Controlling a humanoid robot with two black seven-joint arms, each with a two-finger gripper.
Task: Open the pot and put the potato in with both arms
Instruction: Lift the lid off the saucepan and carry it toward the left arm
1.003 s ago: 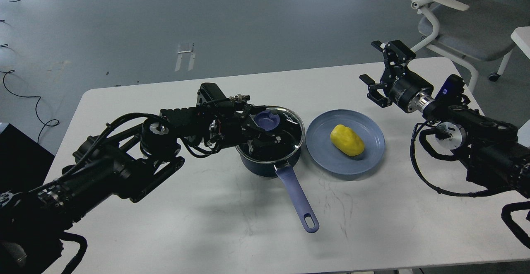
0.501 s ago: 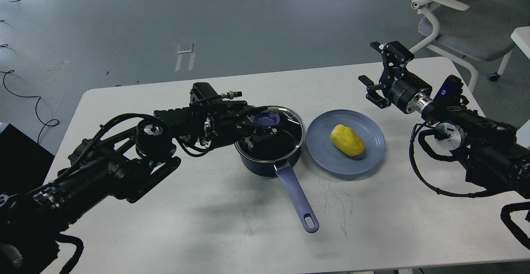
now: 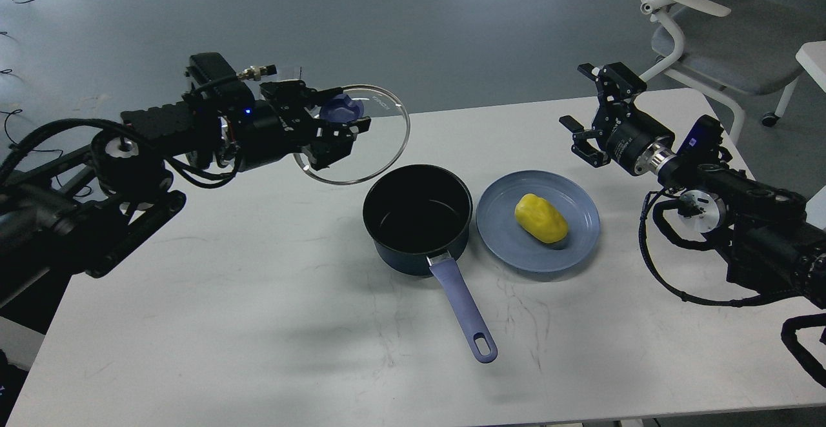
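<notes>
The dark navy pot (image 3: 416, 217) stands uncovered in the middle of the white table, its black inside empty, its long periwinkle handle (image 3: 463, 307) pointing toward me. My left gripper (image 3: 339, 120) is shut on the blue knob of the glass lid (image 3: 381, 153) and holds the lid tilted in the air, up and left of the pot. The yellow potato (image 3: 541, 218) lies on a blue-grey plate (image 3: 503, 240) just right of the pot. My right gripper (image 3: 590, 108) is open and empty, above the table behind and right of the plate.
The white table (image 3: 258, 298) reaches to the near edge of the view. A grey office chair (image 3: 716, 33) stands at the back right beyond the table. Cables lie on the floor at the far left.
My left gripper has lifted the glass lid off the pot and carried it up and to the left. The pot now stands open. The right arm has barely moved.
</notes>
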